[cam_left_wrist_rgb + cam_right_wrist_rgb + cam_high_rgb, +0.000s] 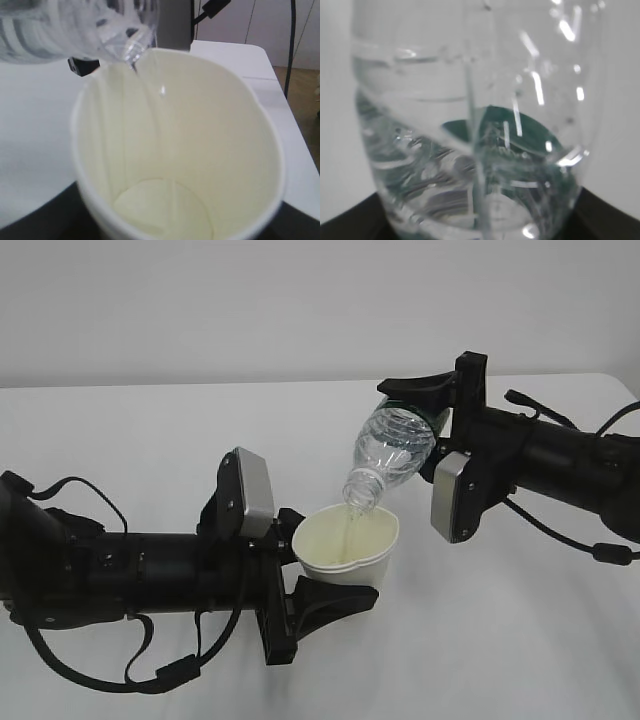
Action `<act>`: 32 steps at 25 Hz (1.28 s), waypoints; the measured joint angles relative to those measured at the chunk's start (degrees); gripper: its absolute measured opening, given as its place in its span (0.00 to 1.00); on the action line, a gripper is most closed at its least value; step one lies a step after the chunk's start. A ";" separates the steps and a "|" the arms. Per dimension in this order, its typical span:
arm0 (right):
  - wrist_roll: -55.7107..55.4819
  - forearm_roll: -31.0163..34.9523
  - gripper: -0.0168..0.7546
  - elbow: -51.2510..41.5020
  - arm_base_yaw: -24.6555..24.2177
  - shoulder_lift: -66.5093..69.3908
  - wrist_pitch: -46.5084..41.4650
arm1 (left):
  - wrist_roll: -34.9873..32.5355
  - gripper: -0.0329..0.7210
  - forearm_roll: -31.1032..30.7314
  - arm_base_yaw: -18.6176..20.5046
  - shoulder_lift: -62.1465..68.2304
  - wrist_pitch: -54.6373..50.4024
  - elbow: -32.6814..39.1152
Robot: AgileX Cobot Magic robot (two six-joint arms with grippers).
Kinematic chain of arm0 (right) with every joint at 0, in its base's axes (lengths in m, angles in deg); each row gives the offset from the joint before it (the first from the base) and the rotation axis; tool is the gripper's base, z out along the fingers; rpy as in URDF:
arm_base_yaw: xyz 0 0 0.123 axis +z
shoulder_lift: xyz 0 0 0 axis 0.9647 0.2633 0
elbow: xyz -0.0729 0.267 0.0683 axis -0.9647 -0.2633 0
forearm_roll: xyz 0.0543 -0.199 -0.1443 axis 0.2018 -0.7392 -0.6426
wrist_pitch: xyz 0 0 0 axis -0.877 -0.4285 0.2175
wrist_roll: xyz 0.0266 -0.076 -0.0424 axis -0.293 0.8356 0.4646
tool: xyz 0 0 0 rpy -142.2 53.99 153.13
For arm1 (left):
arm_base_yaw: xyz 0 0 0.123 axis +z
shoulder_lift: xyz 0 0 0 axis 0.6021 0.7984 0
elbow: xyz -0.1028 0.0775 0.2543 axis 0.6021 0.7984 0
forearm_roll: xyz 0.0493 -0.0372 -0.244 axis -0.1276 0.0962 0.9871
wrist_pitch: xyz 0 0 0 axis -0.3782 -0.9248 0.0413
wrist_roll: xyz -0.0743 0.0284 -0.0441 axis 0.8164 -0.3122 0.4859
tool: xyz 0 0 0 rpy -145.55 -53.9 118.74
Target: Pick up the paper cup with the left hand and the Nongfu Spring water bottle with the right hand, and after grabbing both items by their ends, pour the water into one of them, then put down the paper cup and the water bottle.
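Small white tapered paper cup (348, 546) with rolled rim: cream-white inside, squeezed to an oval mouth. It is held off the white table (520, 640) near the scene's middle, tipped slightly, by the left hand (300, 575), a black two-finger gripper with a silver-grey plate; its fingers pinch the cup from both sides.

Small clear ribbed plastic water bottle (390, 455), dark green label band at its base end, no cap. It is tilted neck-down to the left, its mouth just over the cup's far rim. The right hand (440, 405), a matching black gripper, clamps the bottle at its base end.

Contents: the water (420, 165) is clear and colourless, pooled along the bottle's lower side in the right wrist view. A thin stream leaves the neck. Left wrist view: cup floor visible, pale; water depth cannot be judged.
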 joint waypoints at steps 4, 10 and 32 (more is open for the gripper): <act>0.00 0.00 0.63 0.00 0.00 0.00 0.00 | 0.00 0.65 0.00 0.00 0.00 0.00 0.00; 0.00 0.00 0.63 0.00 0.00 0.00 0.10 | 0.00 0.65 0.00 0.00 0.00 -0.10 0.00; 0.15 0.00 0.63 0.00 0.00 0.00 0.10 | 0.00 0.65 0.00 0.00 0.00 -0.20 0.00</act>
